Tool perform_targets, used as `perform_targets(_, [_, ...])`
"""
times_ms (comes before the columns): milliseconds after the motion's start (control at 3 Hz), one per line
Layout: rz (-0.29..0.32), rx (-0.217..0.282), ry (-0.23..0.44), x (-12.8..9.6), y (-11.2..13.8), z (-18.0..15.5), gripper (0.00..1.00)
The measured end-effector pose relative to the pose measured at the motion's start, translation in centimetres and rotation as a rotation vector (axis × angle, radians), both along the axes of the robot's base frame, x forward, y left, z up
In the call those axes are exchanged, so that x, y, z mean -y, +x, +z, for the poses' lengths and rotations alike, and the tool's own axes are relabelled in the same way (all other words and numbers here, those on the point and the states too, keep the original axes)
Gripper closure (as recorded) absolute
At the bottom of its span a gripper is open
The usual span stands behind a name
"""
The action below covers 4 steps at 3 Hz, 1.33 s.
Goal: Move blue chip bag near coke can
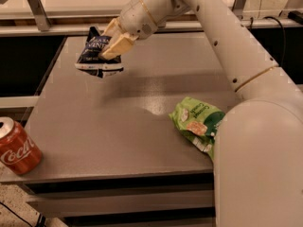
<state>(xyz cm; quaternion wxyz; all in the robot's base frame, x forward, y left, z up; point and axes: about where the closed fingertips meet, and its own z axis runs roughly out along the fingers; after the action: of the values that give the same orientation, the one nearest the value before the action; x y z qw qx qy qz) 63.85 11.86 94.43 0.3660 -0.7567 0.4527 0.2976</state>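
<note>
The blue chip bag [94, 56] is a dark navy foil bag with white lettering. It hangs in the air above the far left part of the grey table [123, 126]. My gripper [112, 44] is shut on the bag's upper right side and holds it clear of the tabletop. The coke can [16, 148] is red with white script and a silver top. It stands upright at the table's front left corner, well in front of the lifted bag.
A green bag with cracker pictures [199, 122] lies at the right side of the table, next to my arm's base [260, 164]. A metal rail and shelf [42, 8] run along the far edge.
</note>
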Motion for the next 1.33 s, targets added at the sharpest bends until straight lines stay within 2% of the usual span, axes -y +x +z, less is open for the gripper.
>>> perform_targets(333, [0.126, 0.067, -0.059, -0.1, -2.9, 1.5, 1.0])
perform_targets(667, [0.126, 0.067, -0.059, -0.1, -2.9, 1.5, 1.0])
perform_targets(1000, [0.197, 0.072, -0.082, -1.6, -4.8, 0.3, 1.0])
perform_targets(1333, [0.309, 0.089, -0.157, -4.0, -8.6, -0.9, 1.0])
